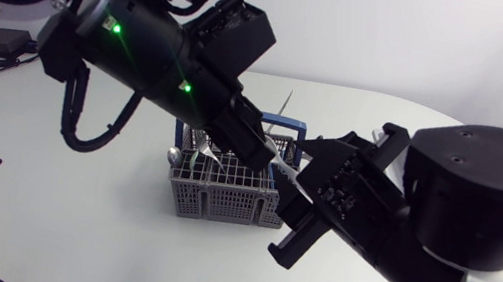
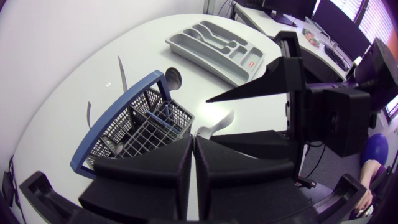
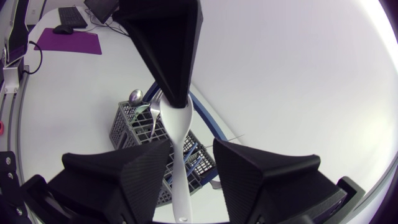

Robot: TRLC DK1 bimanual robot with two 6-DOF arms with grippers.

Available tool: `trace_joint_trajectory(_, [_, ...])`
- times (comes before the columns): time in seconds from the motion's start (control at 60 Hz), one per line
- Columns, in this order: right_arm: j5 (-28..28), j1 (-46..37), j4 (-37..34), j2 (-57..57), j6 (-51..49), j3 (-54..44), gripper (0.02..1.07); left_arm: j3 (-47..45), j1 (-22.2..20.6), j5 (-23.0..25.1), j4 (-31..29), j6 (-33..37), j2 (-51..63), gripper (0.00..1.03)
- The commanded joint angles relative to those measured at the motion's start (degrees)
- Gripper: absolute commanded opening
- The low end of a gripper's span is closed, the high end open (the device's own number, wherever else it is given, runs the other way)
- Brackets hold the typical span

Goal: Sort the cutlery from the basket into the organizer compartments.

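Right gripper: fingers apart, straddling white spoon. Left gripper: fingers clamped on spoon. Basket: at spoon's 7 o'clock, head view. Risk: left releasing early likely drops spoon.

Left arm: enters from the upper left and slants down toward the middle. Left gripper: fingers pressed together, pinching one end of a white spoon. Right arm: enters from the lower right, wrist aimed at the left gripper, the two nearly nose to nose. Right gripper: fingers parted, straddling the spoon's shaft, with a gap visible on one side.
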Motion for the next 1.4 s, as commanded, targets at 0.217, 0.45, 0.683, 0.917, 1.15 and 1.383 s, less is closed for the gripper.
trace_joint_trajectory(0.217, [1.27,0.61,0.93,1.69,-2.12,-1.27,0.34,3.03,0.61,2.47,-1.91,-2.27,1.63,0.03])
trace_joint_trajectory(0.45, [2.06,0.88,1.02,1.6,-2.56,-1.27,0.26,3.03,1.04,3.26,-2.53,-2.27,1.8,0.03])
trace_joint_trajectory(0.683, [2.24,1.49,0.75,1.69,-2.47,-1.19,0.15,2.67,1.48,3.52,-2.88,-2.36,1.8,0.03])
trace_joint_trajectory(0.917, [2.15,1.67,0.23,2.04,-2.29,-1.36,0.13,1.8,1.84,3.96,-2.44,-2.36,1.37,0.03])
trace_joint_trajectory(1.15, [1.71,1.75,0.05,1.87,-1.94,-1.62,0.13,-0.58,2.1,3.96,1.6,-3.42,-1.27,0.31])
trace_joint_trajectory(1.383, [0.39,1.32,-2.59,-0.86,-1.94,-2.59,0.13,1.09,4.91,3.96,3.8,-3.42,-4.0,0.69])
